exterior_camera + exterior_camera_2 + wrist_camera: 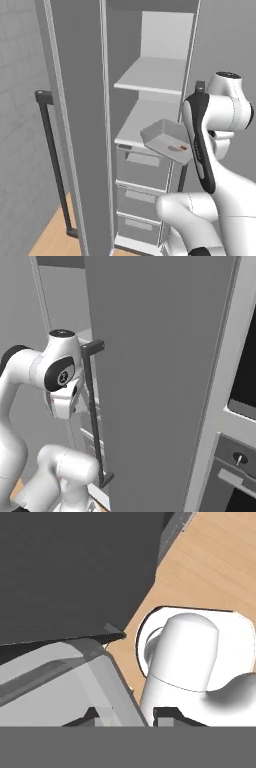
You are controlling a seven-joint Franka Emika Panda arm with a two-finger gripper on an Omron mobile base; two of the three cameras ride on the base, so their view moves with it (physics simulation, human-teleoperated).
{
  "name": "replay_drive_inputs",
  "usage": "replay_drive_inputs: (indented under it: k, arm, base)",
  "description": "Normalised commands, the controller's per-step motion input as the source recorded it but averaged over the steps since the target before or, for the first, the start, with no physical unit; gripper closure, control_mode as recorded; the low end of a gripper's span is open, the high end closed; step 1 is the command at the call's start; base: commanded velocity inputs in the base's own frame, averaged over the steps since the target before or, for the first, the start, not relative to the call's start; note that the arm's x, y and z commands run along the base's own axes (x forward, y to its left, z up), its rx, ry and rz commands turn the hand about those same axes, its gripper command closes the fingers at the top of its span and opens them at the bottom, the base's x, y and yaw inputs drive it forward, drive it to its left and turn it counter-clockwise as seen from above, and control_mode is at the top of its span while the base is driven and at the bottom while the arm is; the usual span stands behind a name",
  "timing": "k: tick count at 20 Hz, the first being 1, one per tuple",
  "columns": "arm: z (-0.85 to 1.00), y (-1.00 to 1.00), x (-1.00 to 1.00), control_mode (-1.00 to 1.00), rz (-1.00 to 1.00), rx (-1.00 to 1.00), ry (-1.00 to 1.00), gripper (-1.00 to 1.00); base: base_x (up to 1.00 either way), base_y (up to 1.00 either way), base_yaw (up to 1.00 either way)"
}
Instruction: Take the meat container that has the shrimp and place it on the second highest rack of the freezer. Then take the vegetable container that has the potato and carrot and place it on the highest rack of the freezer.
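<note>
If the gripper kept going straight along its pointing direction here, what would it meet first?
Most likely a freezer shelf: the meat container's grey wall is already held in the gripper in the hand view, with the dark underside of a freezer shelf beyond. Depth is hard to judge.

Place: a rendered home kitchen.
Cold storage: the freezer, a tall narrow grey appliance, stands open in the middle of the left base view, with pale shelves above and grey drawers stacked below.
Door: its grey door fills the centre of the right base view, with a long dark bar handle upright at centre left.
Cooking appliances: a black-fronted oven stack with a small knob sits at the right edge of the right base view.
Floor: light wood planks show at the upper right of the hand view.
Walls: plain grey, faintly tiled at the upper left of the left base view.
</note>
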Motion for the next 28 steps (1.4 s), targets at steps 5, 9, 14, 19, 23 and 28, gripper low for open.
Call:
replay_drive_inputs:
  k: [5,9,14,19,23,28]
  arm:
    - [0.0,0.0,0.0,1.0,0.0,0.0,0.0,1.0]
    - [0.0,0.0,0.0,1.0,0.0,0.0,0.0,1.0]
    - [0.0,0.0,0.0,1.0,0.0,0.0,0.0,1.0]
    - [0.0,0.0,0.0,1.0,0.0,0.0,0.0,1.0]
    - [0.0,0.0,0.0,1.0,0.0,0.0,0.0,1.0]
    - [0.0,0.0,0.0,1.0,0.0,0.0,0.0,1.0]
  base:
    - [-0.21,0.46,0.0]
    - [-0.37,0.49,-0.03]
    - [-0.14,0.39,-0.24]
    - [0.0,0.52,-0.38]
    - [0.0,0.61,-0.38]
    - [0.0,0.38,-0.39]
